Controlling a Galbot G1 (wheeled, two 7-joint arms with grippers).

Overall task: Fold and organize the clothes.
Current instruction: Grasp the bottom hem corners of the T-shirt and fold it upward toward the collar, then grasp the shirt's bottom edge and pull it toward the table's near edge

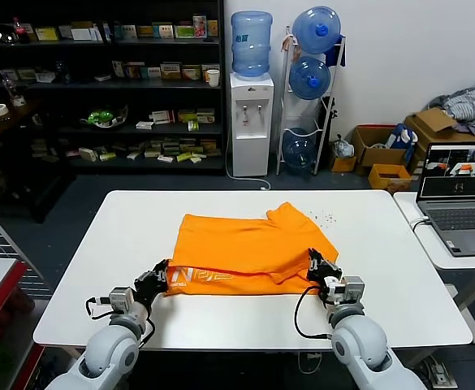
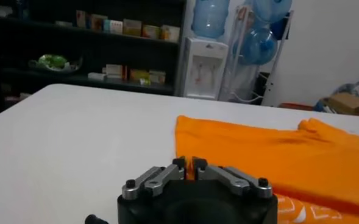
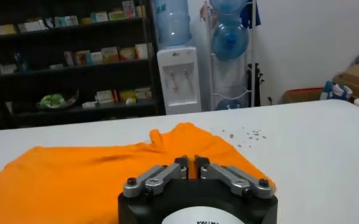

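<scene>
Near the middle of the white table [image 1: 75,317], both grippers sit low against the front hem of the orange T-shirt [image 1: 245,248]. The left gripper [image 1: 157,279] is at the corner by the white lettering [image 1: 202,277]; the right gripper [image 1: 322,269] is at the opposite front corner. In each wrist view the fingertips stand almost pressed together, a thin slit between them, with no cloth visibly pinched; whether they are parting or closing cannot be told. The shirt lies partly folded across the table's middle, one sleeve bunched at the far right. It looks light, soft and limp, likely to sag and crease, so the two front corners seem the best places to pinch it. Beyond the table stand a water dispenser [image 1: 252,122] and dark shelves [image 1: 99,81].
</scene>
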